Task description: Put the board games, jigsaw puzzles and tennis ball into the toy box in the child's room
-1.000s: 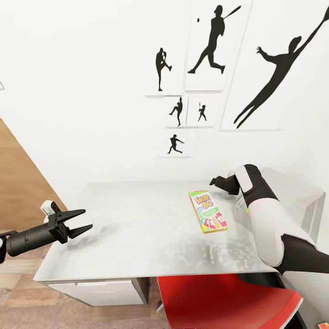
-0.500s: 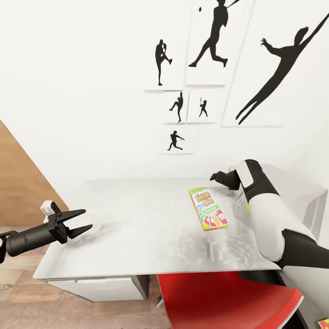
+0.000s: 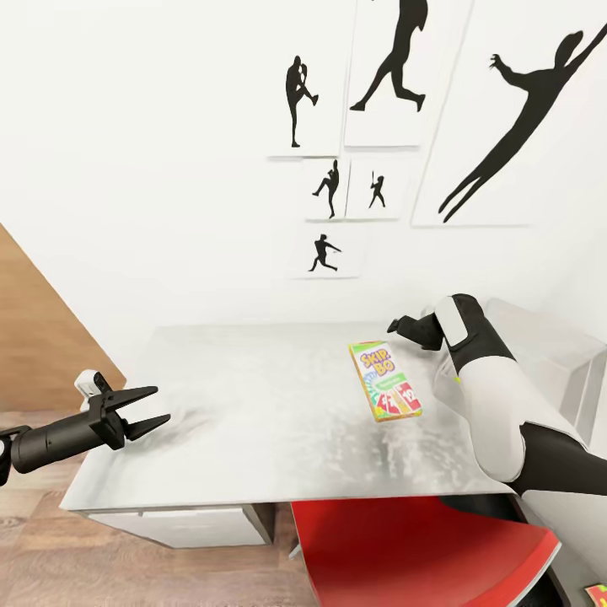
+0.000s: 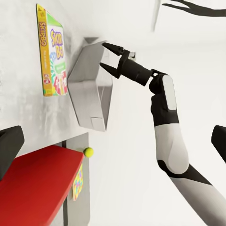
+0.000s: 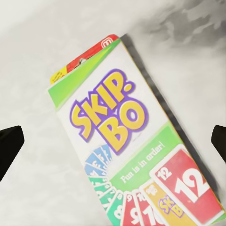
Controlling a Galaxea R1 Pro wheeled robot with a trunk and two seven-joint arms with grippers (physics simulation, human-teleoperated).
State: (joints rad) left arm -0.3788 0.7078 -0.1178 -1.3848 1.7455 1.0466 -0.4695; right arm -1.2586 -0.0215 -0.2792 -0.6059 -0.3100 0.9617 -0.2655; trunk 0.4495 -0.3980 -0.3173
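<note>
A grey table is seen against a white wall hung with black silhouette posters. Off the table's left edge, the left gripper is held in the air with its jaws spread and nothing between them. A card game box marked Skip-Bo is laid flat on the right half of the table. Just beyond the box's far right corner, above the table, the right gripper is held; in the left wrist view its jaws are seen parted and empty, and in the right wrist view the box is seen flat on the tabletop below them. A grey toy box stands at the table's right end, just beside the card game box. A red chair is tucked under the table's near edge. A tennis ball is seen near the toy box, beside the chair; what it rests on cannot be told.
</note>
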